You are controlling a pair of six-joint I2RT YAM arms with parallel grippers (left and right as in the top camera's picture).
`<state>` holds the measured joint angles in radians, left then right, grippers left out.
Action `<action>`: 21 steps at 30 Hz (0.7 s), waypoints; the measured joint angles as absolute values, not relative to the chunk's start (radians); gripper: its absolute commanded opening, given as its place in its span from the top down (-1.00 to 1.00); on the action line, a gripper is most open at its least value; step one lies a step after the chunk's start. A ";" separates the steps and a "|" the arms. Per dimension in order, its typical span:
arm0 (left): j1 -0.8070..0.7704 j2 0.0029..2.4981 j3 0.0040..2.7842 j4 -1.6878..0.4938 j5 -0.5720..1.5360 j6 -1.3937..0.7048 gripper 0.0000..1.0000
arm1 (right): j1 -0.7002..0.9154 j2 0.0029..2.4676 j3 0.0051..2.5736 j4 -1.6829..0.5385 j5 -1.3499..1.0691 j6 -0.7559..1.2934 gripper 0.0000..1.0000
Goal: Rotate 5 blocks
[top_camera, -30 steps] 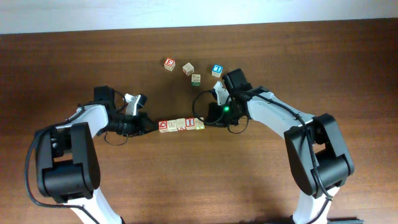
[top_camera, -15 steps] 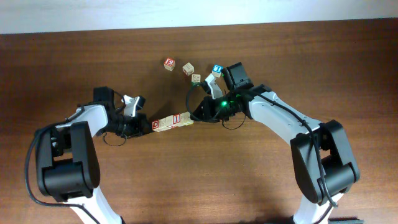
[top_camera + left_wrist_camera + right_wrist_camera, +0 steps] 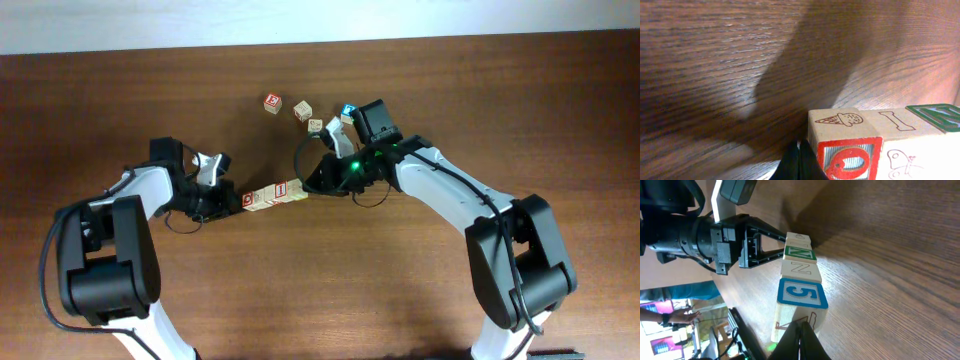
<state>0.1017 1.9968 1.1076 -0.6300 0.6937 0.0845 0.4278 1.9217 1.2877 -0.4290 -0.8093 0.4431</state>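
Block row, right end off table, slants between left gripper at 8 o'clock and right gripper at 2; loose blocks at 12.

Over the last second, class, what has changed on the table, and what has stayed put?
The row of blocks turned: its right end was lifted off the table with the shut right gripper against it, so the line is now slanted. Nothing was gripped or released. The shut left gripper stayed at the row's left end; the loose blocks beyond did not move.
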 measured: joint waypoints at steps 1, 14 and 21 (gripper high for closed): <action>0.102 1.996 1.110 -0.633 0.686 0.081 1.00 | 0.431 1.921 1.289 -0.430 -0.804 0.445 0.91; 0.021 1.941 1.133 -0.670 0.435 0.015 1.00 | 0.457 1.919 1.290 -0.443 -0.715 0.465 0.91; -0.004 1.934 1.138 -0.670 0.383 -0.006 1.00 | 0.461 1.919 1.290 -0.452 -0.665 0.469 0.91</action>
<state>-0.0040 1.9335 1.1381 -0.6701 0.3828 -0.0059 0.4610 1.9194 1.2903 -0.4519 -0.6655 0.4690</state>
